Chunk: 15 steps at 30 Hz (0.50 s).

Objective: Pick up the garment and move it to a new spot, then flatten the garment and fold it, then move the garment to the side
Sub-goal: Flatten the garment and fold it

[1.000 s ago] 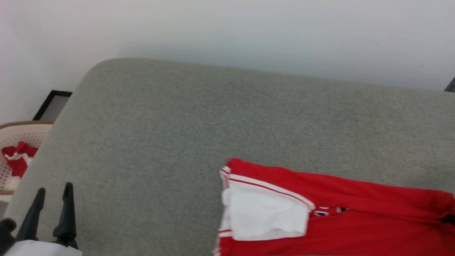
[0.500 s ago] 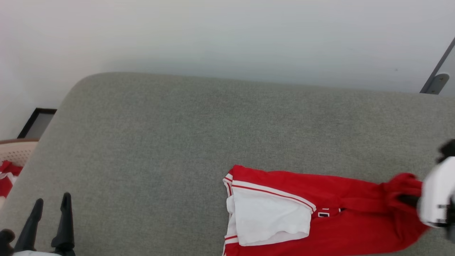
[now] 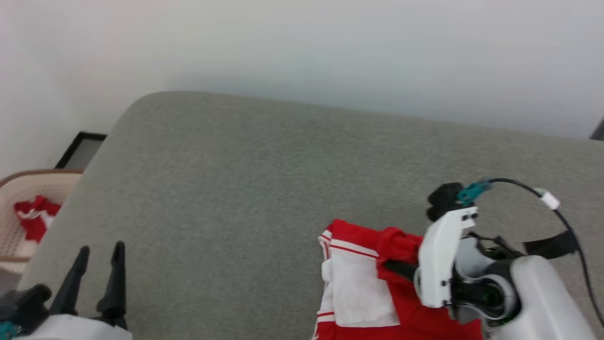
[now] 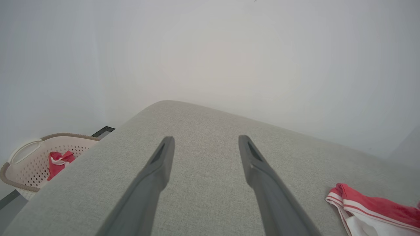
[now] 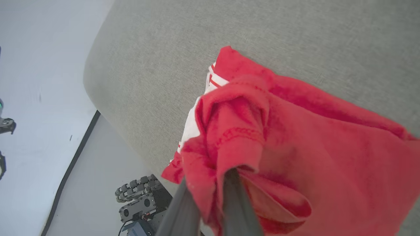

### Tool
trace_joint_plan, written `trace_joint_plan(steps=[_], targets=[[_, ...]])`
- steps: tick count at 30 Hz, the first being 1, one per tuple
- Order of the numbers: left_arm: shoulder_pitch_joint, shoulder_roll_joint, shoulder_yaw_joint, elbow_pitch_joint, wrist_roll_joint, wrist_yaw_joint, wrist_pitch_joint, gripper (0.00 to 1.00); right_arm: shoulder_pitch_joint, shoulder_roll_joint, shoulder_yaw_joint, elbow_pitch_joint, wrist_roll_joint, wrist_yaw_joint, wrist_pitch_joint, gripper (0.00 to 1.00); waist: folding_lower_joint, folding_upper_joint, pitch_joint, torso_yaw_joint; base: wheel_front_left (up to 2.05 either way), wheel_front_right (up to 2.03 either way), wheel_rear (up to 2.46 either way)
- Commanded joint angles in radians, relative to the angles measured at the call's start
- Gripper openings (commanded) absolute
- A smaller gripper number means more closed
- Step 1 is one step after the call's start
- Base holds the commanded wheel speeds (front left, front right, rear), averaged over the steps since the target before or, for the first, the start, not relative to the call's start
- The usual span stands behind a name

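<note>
On the grey cushion [image 3: 236,179], by its near edge: garment [image 3: 401,307] partly doubled, one red fold in my right gripper [image 3: 397,268].
My right jaws are clamped tight on bunched red cloth held above the white sleeve [image 3: 358,288]; I judge this a folding pass. My left gripper [image 3: 101,248] stands fully spread and empty at the cushion's near-left edge, clear of the work. Garment: soft, limp jersey knit with striped trim. Cushion: coarse weave, rounded corner.

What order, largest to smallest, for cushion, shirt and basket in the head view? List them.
1. Cushion
2. Shirt
3. Basket, though cut off at the edge and farther away, so unsure.
</note>
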Motion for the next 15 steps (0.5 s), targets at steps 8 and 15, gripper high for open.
trace_joint_plan(steps=[8, 15], targets=[[-0.064, -0.015, -0.032, 0.036, 0.013, -0.020, 0.003, 1.00, -0.072, 0.043, 0.074, 0.207, -0.064, -0.001, -0.124, 0.00, 0.0000, 0.0000, 0.028, 0.114, 0.00, 0.00, 0.00], [-0.074, -0.025, -0.034, 0.058, 0.010, -0.021, -0.004, 1.00, -0.125, 0.051, 0.117, 0.337, -0.047, -0.001, -0.185, 1.00, 0.0000, 0.0000, 0.027, 0.111, 0.00, 0.00, 0.00]])
